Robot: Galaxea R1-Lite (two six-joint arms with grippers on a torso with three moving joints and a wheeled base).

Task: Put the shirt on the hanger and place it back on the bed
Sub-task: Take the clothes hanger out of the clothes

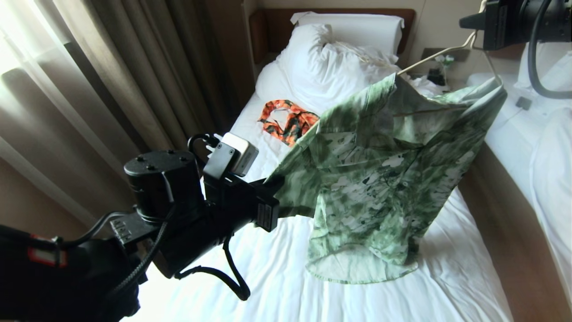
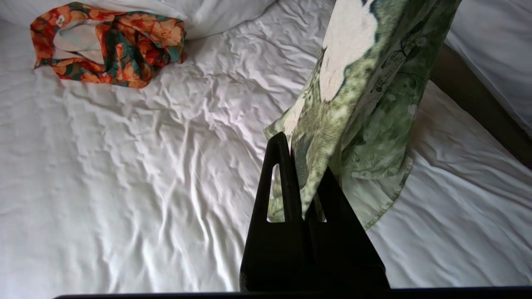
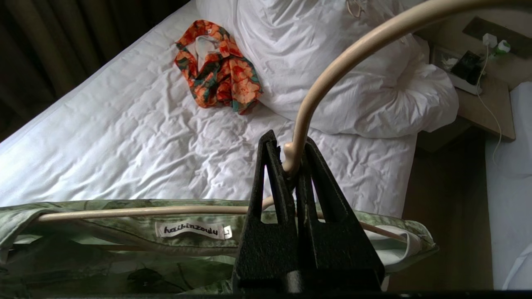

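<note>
Shirt [image 1: 380, 179]: draped on hanger [image 3: 332, 66], held above bed [image 1: 277, 286]. Right gripper [image 3: 291, 160] jaws pinching hanger neck; left gripper [image 2: 303, 187] jaws pinching shirt edge. Step: hanging apparently done. Next: left releases and regrips shirt, right keeps holding hanger.

A twin hotel-style bedroom: the bed [image 1: 277, 268] wore a wrinkled white sheet, with a bulky duvet [image 1: 330, 67] and a pillow [image 1: 357, 24] against a brown headboard [image 1: 268, 27]. Heavy curtains [image 1: 134, 67] hung at the window, a bedside tabletop [image 3: 486, 95] carried charging leads, and a second white bed [image 1: 527, 134] stood beside it.
</note>
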